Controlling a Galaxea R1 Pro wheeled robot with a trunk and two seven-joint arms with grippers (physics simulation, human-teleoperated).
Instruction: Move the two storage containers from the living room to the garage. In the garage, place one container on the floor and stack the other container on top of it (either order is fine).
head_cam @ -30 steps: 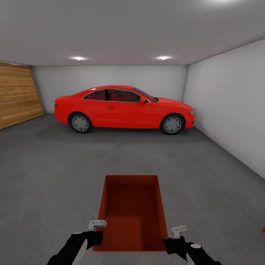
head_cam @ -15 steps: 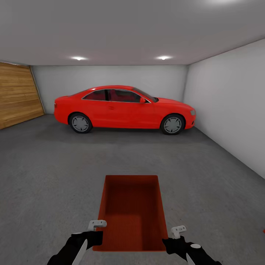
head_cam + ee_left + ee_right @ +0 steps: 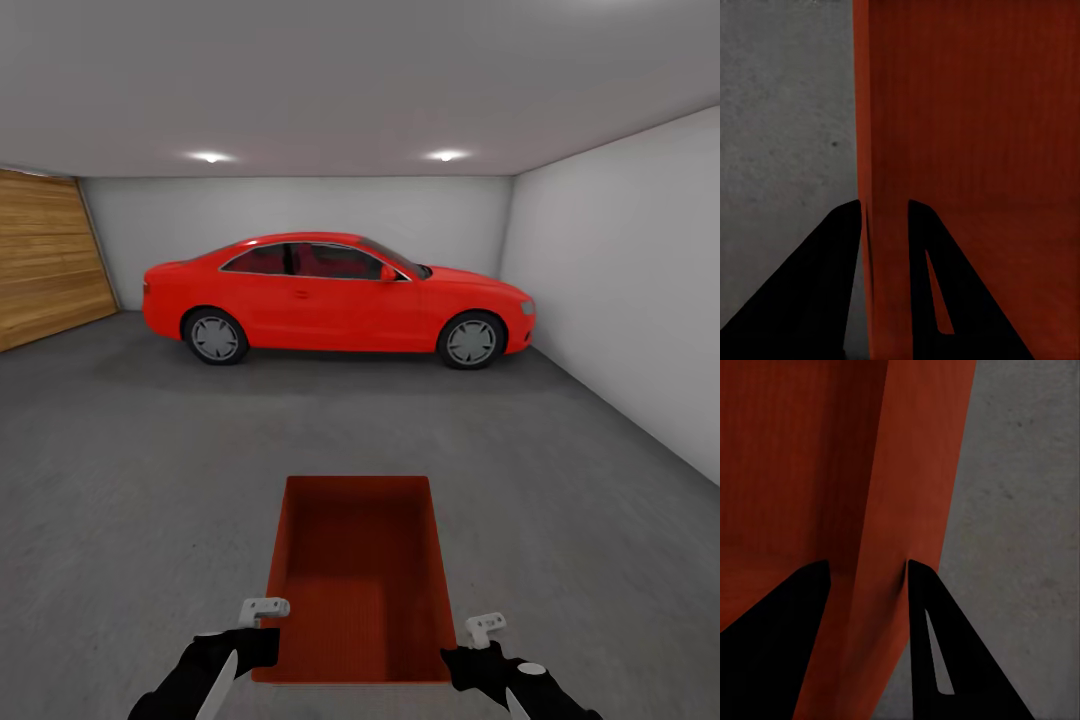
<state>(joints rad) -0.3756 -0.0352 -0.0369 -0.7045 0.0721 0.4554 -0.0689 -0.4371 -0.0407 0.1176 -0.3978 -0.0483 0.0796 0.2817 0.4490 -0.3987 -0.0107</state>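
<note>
Storage container carried into the garage

The garage [image 3: 600,260] has white walls, a wood-plank door [image 3: 45,255] and a dark grey floor [image 3: 130,470]; a red car [image 3: 335,298] stands at the far wall; the orange-red storage container [image 3: 355,580] is held low before the robot, nothing inside it; the left claw [image 3: 885,217] clenches its left wall, the right claw [image 3: 866,574] its right wall.
</note>
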